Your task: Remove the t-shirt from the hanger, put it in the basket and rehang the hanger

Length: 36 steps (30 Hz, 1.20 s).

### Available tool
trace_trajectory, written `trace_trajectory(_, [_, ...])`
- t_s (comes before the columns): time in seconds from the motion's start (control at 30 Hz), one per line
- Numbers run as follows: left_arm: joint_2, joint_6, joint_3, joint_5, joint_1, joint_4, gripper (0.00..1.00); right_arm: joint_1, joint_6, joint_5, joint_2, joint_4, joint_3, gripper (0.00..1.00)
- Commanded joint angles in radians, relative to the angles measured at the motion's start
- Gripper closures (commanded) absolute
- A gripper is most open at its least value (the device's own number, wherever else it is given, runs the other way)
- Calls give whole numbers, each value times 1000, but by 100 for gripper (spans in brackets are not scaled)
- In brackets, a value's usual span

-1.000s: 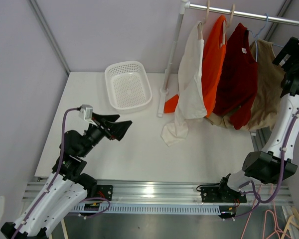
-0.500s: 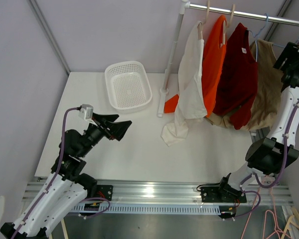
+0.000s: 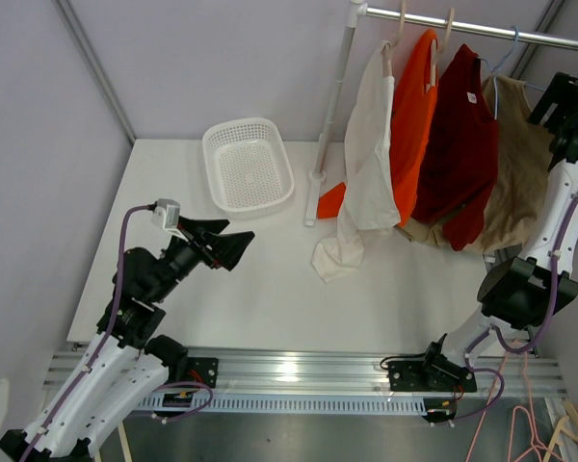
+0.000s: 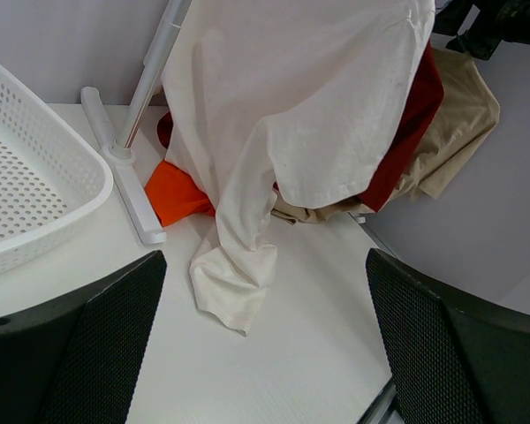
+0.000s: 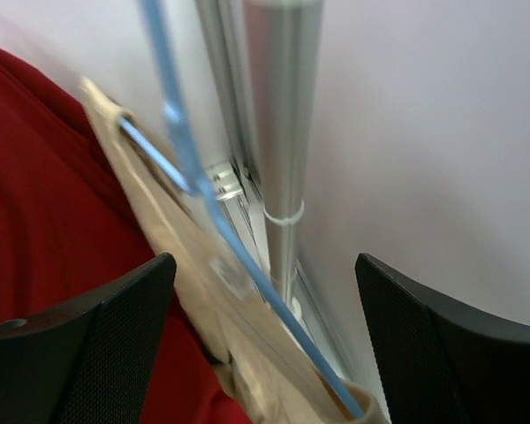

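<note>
T-shirt (image 3: 522, 164) in tan hangs vertically, hem down, on blue hanger (image 5: 175, 115); right end effector (image 5: 261, 300) open, empty.

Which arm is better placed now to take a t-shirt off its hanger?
Right: its open fingers are up at the blue hanger of the tan t-shirt; the left arm is held up, far from the rack.

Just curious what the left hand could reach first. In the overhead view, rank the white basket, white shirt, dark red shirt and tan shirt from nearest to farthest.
From the left hand:
1. White basket, just ahead of it.
2. White shirt, leftmost hanging.
3. Dark red shirt, further right.
4. Tan shirt, far right.
</note>
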<state>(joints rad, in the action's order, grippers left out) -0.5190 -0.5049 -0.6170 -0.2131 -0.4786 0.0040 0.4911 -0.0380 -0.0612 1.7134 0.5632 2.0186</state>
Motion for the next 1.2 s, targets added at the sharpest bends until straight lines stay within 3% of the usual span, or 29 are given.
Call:
trace_trajectory(0.0, [-9,17,-26,-2,-9,4,1,4,-2,-54,14,-17,109,13])
trace_trajectory(0.27, [-36,35,-29,-8,-9,7,1,4,6,-92,74,72,221,35])
trace_trajectory(0.37, [-39,40,-27,-8,-9,5,0,6,1,-97,83,82,216,26])
trace_trajectory(0.53, [-36,46,-21,-3,-9,4,1,3,-13,-92,103,99,216,25])
trace_trajectory(0.63, [-38,46,-21,-3,-9,5,1,4,-13,-101,109,104,218,32])
trace_trajectory(0.67, [-39,48,-24,-2,-9,5,1,4,-11,-106,107,103,218,41])
trace_trajectory(0.77, [-41,46,-23,-5,-9,5,0,3,-5,-109,104,98,221,52])
trace_trajectory(1.0, [-39,46,-18,-6,-9,8,0,3,-3,-106,91,83,230,47])
trace_trajectory(1.17, [-39,48,-15,-9,-9,11,1,3,-2,-103,81,84,235,53])
